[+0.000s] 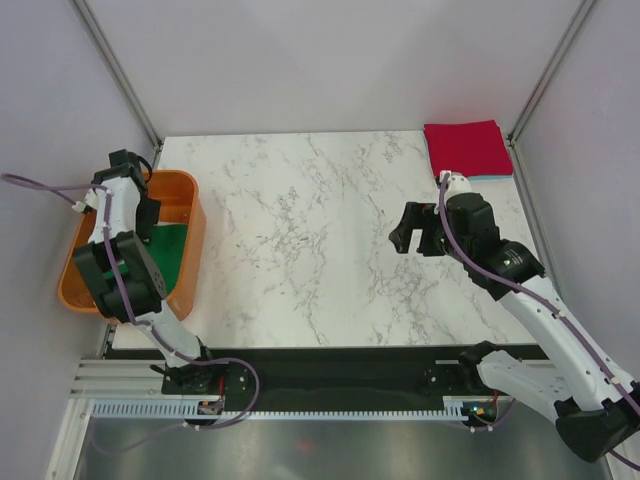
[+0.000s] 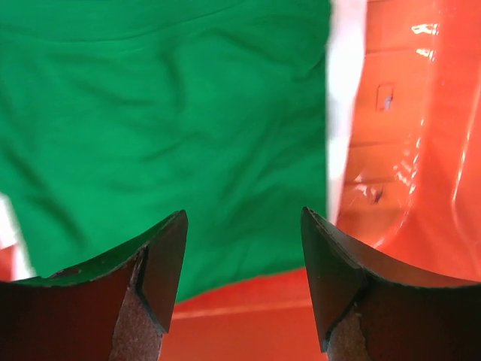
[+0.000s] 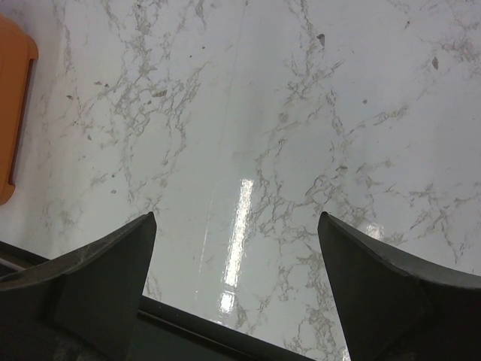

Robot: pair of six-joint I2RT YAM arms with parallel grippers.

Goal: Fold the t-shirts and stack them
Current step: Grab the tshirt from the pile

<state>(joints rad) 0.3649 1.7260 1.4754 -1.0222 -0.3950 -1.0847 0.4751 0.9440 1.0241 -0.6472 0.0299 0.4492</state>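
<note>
My left claw [image 2: 240, 226] stands wide, holding nothing, and points down into the orange tub [image 1: 194, 232] at the left edge of the bench [image 1: 300, 230]. Through the left wrist camera I see the green t-shirt [image 2: 150, 113] lying rumpled on the tub floor, filling most of the view beyond the fingertips. The tips hang above the near edge of the cloth, and I cannot tell whether they touch it. A white strip [image 2: 342, 113] runs along the right edge of the green cloth, between it and the glossy orange wall; it is too blurred for me to say what it is.

My right claw [image 1: 414, 242] is also spread wide and empty. It hangs over bare marble in the right half of the bench, well apart from the tub. Its own camera shows only the veined surface, a corner of the tub at the left and the bench's dark front edge along the bottom.

The red t-shirt [image 1: 467, 148] lies folded flat in the far right corner of the bench. It sits on a pale blue t-shirt [image 1: 490, 177], which shows only as a thin edge along the near side.
</note>
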